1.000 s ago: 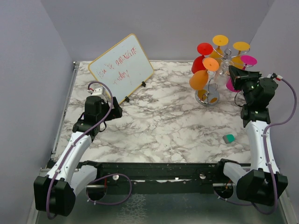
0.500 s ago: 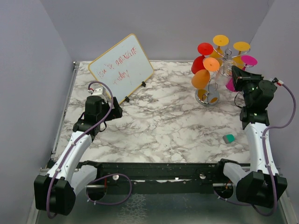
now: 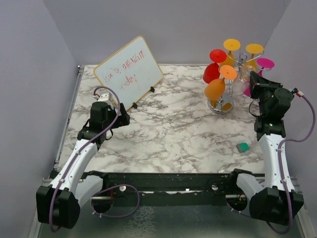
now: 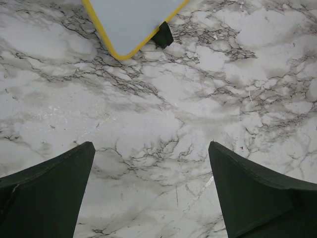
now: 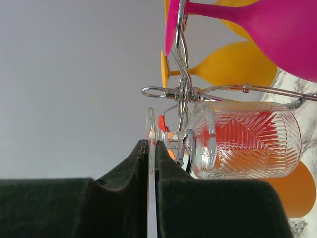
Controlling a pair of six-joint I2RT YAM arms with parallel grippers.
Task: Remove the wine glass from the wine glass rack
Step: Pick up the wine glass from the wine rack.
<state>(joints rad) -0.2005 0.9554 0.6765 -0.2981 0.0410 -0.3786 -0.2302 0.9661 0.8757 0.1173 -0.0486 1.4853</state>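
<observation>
The wine glass rack [image 3: 229, 84], a silver wire stand with a round mirrored base [image 3: 220, 105], stands at the back right. Red, orange, yellow and magenta glasses hang on it upside down. A clear ribbed wine glass [image 3: 243, 73] hangs on its right side. My right gripper [image 3: 253, 80] is shut on this glass's thin foot. In the right wrist view the fingers [image 5: 151, 144] pinch the foot's rim; the clear bowl [image 5: 245, 140] still lies within the wire scroll [image 5: 182, 94]. My left gripper [image 4: 151, 148] is open and empty above the marble, far to the left [image 3: 121, 115].
A yellow-framed whiteboard [image 3: 129, 72] leans on small black feet at the back left; its corner shows in the left wrist view [image 4: 133, 20]. A small teal object [image 3: 242, 147] lies on the marble table [image 3: 168, 129] near the right arm. Purple walls close in both sides.
My right gripper has moved slightly right, holding the clear glass's foot. The rack's hanging glasses have shifted a little with it. The left arm has not moved.
</observation>
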